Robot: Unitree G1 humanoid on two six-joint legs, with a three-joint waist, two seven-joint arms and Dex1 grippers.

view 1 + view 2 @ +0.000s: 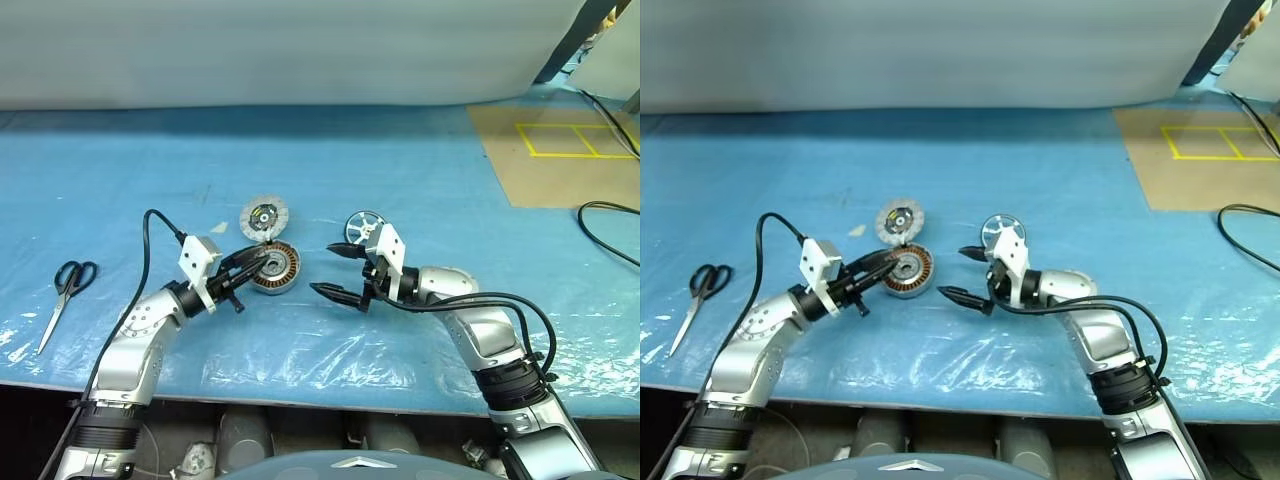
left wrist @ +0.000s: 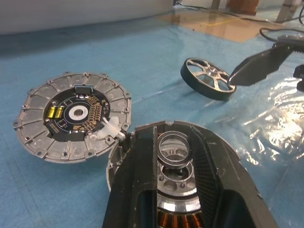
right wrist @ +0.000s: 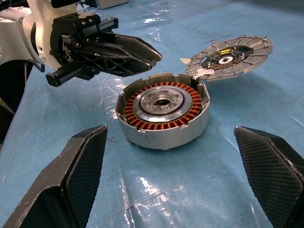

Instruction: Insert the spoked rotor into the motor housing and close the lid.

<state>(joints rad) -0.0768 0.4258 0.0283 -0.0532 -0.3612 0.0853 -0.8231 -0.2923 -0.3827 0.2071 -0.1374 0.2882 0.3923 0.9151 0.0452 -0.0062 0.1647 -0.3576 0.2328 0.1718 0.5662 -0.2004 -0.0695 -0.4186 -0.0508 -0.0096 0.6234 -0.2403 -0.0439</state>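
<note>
right gripper (image 1: pixel 334 270): spread wide, empty, beside motor housing | left gripper (image 1: pixel 255 266): fingers nearly together, holding a small metal ring, over housing | motor housing (image 1: pixel 277 267): mid-table, toward near edge | spoked rotor (image 1: pixel 363 226): tilted, right | lid (image 1: pixel 264 216): tilted, just behind housing

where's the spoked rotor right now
The spoked rotor lies on the blue sheet, right of the motor housing and lid, just behind the open right gripper.
</note>
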